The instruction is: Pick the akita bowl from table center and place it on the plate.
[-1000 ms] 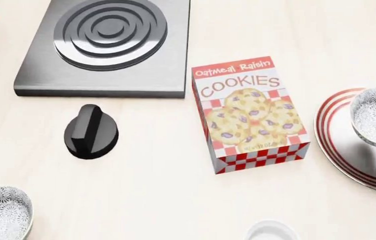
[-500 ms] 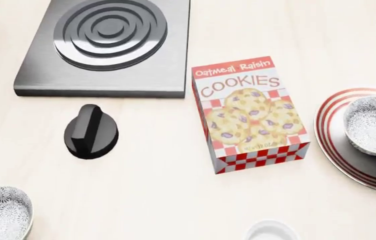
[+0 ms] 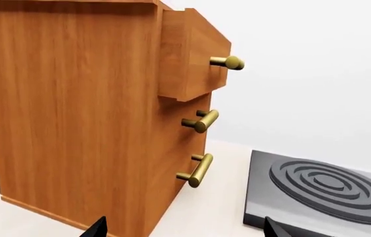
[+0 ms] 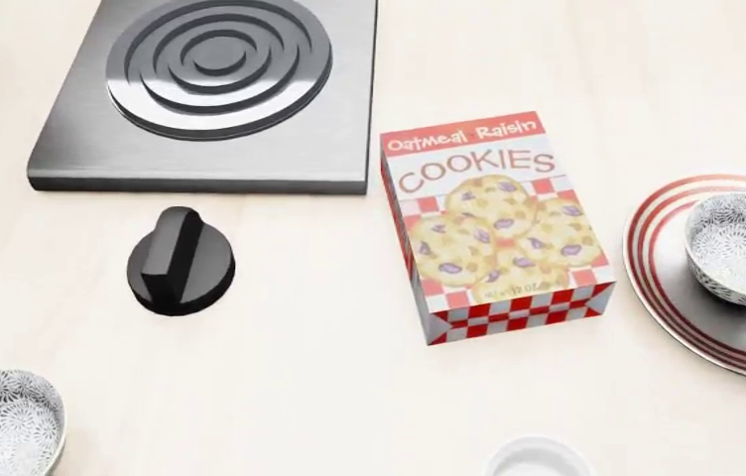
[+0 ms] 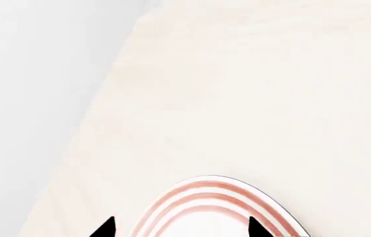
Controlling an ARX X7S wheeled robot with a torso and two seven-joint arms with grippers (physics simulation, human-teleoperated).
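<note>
Two speckled bowls in view: the akita bowl (image 4: 741,247) sits upright on the plate (image 4: 665,288) at far right, nothing gripping it. Rigid, probably slick glaze; pinch across the rim wall. Right gripper (image 5: 179,229) tips spread, holding nothing; left gripper (image 3: 182,231) likewise.

Akita bowl (image 4: 741,247) sits on the plate (image 4: 671,297), whose rim lies between my right claw (image 5: 179,229) tips. Cookie box (image 4: 495,226) is left of it, on the worktop (image 4: 307,347).
</note>
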